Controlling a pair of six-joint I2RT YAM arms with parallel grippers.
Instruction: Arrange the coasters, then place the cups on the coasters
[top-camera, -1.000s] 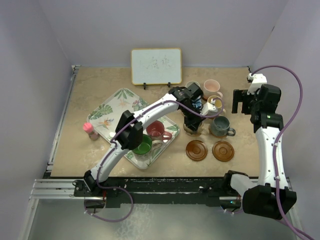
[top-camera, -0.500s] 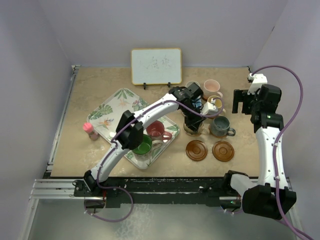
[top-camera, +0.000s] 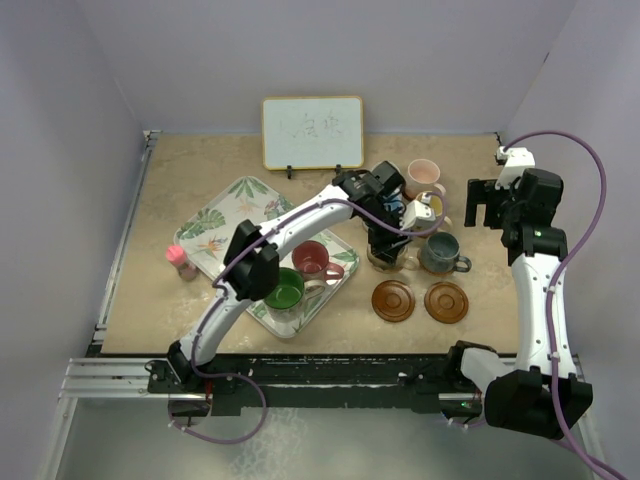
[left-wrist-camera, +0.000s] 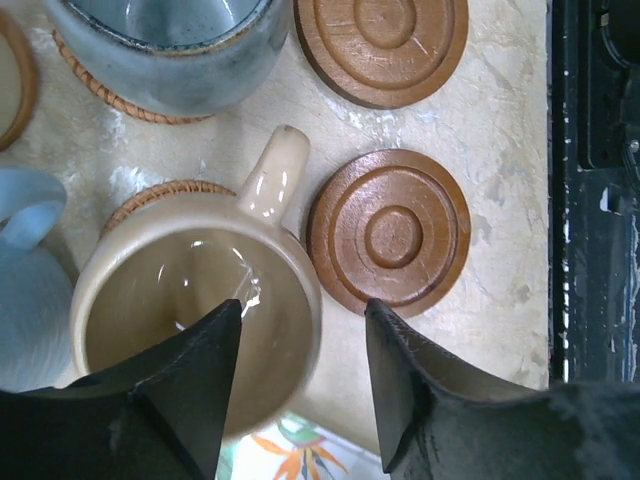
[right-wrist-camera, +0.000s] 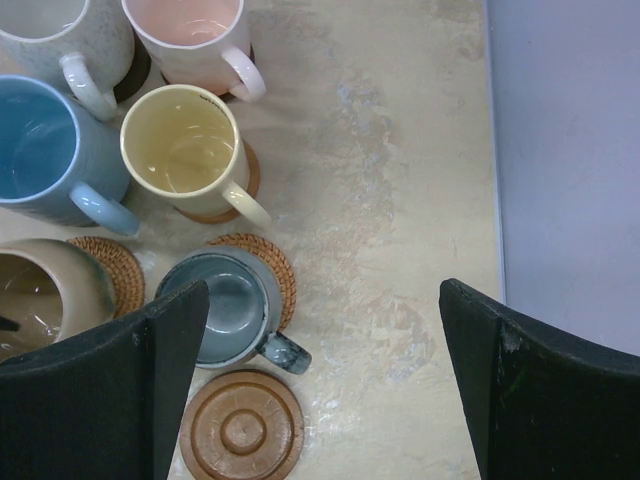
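Cups crowd the far right part of the bench. Left jaws stand about half open astride one wall of the tan cup. One finger hangs over its inside. The other is outside, over the edge of a wooden coaster. A gap shows on each side of the wall, so nothing is gripped.

The tan cup sits upright on a woven coaster, its handle pointing toward the grey-blue cup, which stands on a second woven coaster. Another wooden coaster lies bare just beside the first, both on the near side of those two cups.

Right jaws are spread wide and hold nothing, hovering over bare bench to the right of the cups. Up and to the left of them, in the wrist view, the yellow cup stands on a brown coaster, with the light blue cup just beside it. The pink cup and off-white cup stand behind.

The red cup and green cup sit on the leaf tray, well apart from the coasters.
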